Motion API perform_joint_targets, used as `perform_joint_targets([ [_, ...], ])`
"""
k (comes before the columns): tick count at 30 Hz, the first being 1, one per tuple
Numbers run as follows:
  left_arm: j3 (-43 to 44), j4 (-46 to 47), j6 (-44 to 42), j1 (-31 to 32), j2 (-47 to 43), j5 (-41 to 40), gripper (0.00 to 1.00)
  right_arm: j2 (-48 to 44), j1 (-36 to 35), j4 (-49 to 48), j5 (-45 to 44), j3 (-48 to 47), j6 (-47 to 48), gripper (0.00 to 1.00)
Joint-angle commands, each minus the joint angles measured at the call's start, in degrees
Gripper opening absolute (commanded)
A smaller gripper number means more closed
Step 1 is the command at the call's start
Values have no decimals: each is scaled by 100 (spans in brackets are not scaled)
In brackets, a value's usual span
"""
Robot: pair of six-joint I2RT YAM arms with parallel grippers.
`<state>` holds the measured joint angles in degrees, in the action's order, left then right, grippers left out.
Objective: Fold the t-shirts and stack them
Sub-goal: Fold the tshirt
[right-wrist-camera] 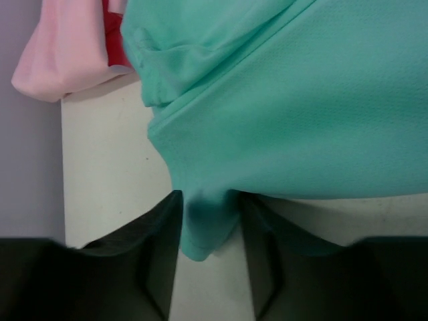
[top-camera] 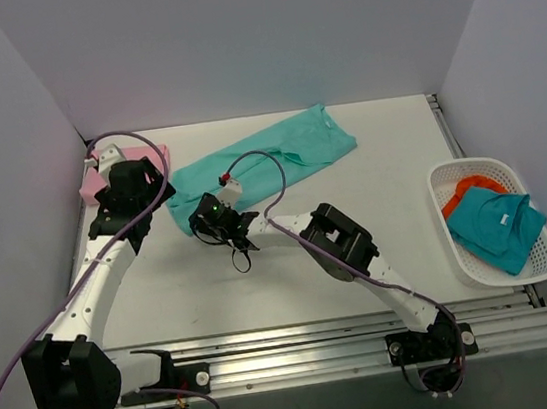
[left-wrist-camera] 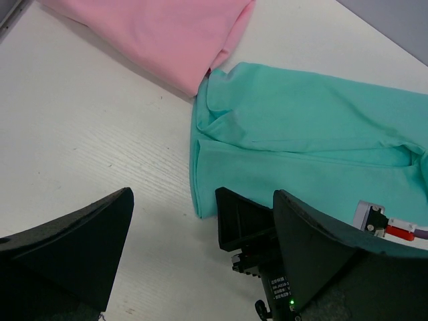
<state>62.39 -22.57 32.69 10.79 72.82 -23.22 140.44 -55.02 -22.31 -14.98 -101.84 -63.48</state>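
The turquoise-green t-shirt (top-camera: pixel 278 159) lies spread in a long band from the table's middle left toward the back right. It also shows in the left wrist view (left-wrist-camera: pixel 301 134) and the right wrist view (right-wrist-camera: pixel 287 100). The pale pink t-shirt (top-camera: pixel 94 183) lies folded at the far left, just beyond the green one's left end (left-wrist-camera: pixel 160 33). My right gripper (top-camera: pixel 200 219) is shut on the green shirt's near-left corner (right-wrist-camera: pixel 210 221), low over the table. My left gripper (top-camera: pixel 125 229) is open and empty (left-wrist-camera: pixel 200 200), above bare table just left of that corner.
A white basket (top-camera: pixel 457 241) at the right edge holds a teal garment (top-camera: pixel 498 220) and an orange one (top-camera: pixel 468 189). Walls close the table at left, back and right. A rail runs along the near edge (top-camera: pixel 322 344). Something red shows under the pink shirt (right-wrist-camera: pixel 117 47).
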Motion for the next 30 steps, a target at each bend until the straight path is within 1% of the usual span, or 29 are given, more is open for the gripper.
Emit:
perform_joint_targets([
  [1,80,59,-78,3,-119,-130,94,352,71,446,223,24,2,31],
  [2,63,59,-78,2,-127,-139,94,378,71,403,259,33,29,26],
  [3,54,59,-78,-6,-162,-156,94,405,88,385,285,42,38,16],
  [5,10,77,-78,-15,-215,-156,94,423,106,280,381,103,73,9],
  [6,-16,86,-78,-15,-267,-165,94,440,123,245,399,129,73,0],
  [10,-130,173,-113,-24,-391,-200,94,388,185,86,444,410,99,0],
  [12,-157,191,-122,-24,-417,-218,94,187,203,7,347,621,117,0],
  [13,-157,200,-122,-24,-409,-218,94,81,203,-11,295,752,117,0],
  [14,-166,200,-122,-24,-382,-192,94,-59,229,-19,225,1102,134,0],
  [16,-175,218,-114,-15,-347,-130,94,-577,247,-81,14,1568,143,0],
  [17,-175,226,-96,-15,-295,-86,94,-797,281,-98,-48,2102,161,0],
  [18,-183,226,-70,-15,-268,-51,94,-1217,290,-107,-144,2368,187,0],
  [19,-166,218,-35,2,-251,-25,94,-1430,308,-107,-197,2632,205,0],
  [20,-166,218,-8,20,-233,45,94,-1649,326,-46,-276,2895,222,0],
  [21,-166,218,44,29,-224,81,94,-2069,317,15,-425,3359,231,0],
  [23,-148,200,115,116,-242,125,94,-2476,308,199,-566,3845,196,0],
  [24,-157,200,167,160,-276,177,94,-2852,299,287,-637,4300,144,0],
  [26,-157,191,211,327,-329,204,94,-3214,282,515,-804,4750,-41,0],
  [27,-157,183,255,389,-347,265,94,-3547,273,621,-865,4970,-120,0],
  [28,-166,174,264,433,-347,318,94,-3715,273,744,-936,5381,-338,0],
  [29,-166,165,291,564,-330,353,94,-3891,273,989,-1075,5585,-471,0],
  [30,-166,78,352,626,-303,423,94,-4250,273,1113,-1129,5814,-611,0],
])
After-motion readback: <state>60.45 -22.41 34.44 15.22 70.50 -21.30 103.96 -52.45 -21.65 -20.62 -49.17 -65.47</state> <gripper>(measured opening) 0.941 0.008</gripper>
